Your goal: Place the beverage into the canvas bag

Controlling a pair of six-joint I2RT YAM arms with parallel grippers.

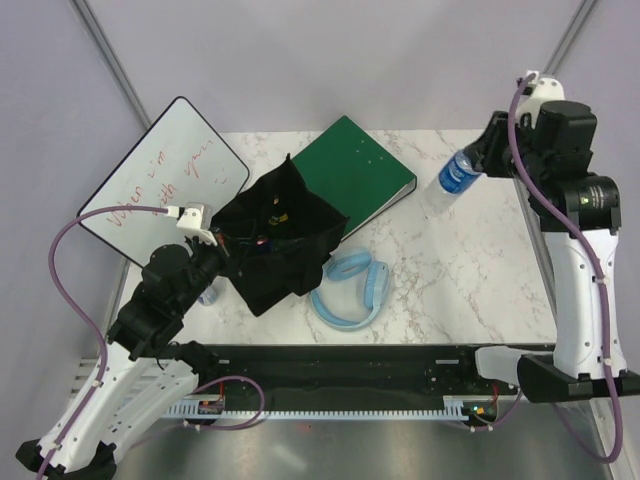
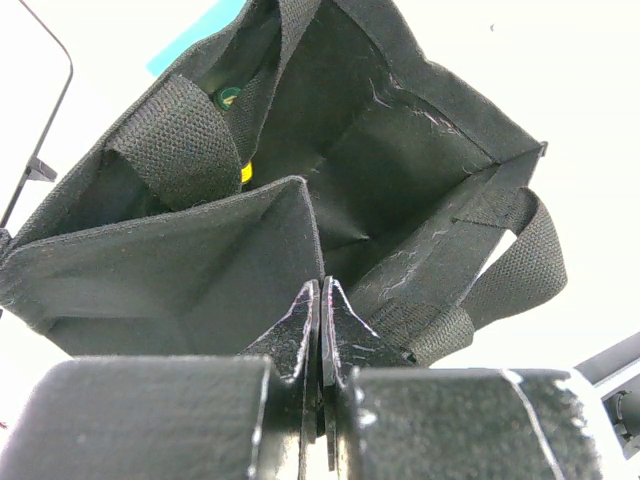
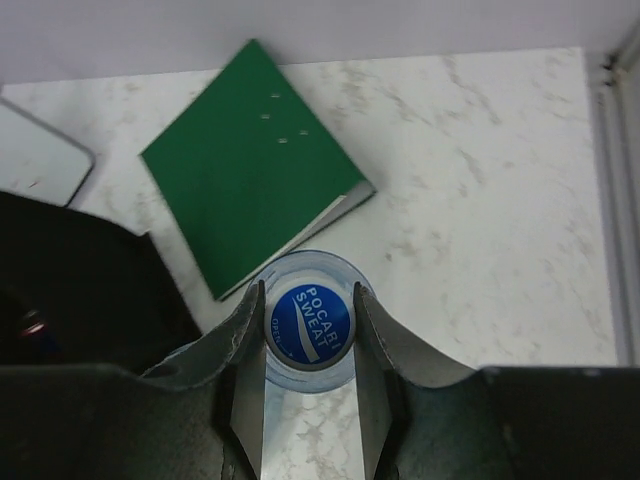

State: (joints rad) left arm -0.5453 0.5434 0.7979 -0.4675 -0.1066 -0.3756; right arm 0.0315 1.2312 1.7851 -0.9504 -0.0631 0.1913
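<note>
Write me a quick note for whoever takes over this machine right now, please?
Left end effector: shut on the canvas bag at its rim, holding the mouth open, left of centre.
Right end effector: shut on the beverage at its capped top, far right, past the green binder.
Done: both grips made.
Left: carry the beverage across to the bag, lower it in, release.

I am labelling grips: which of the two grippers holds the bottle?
The right gripper: it clamps the blue-capped bottle, while the left gripper only pinches the edge of the black bag.
</note>
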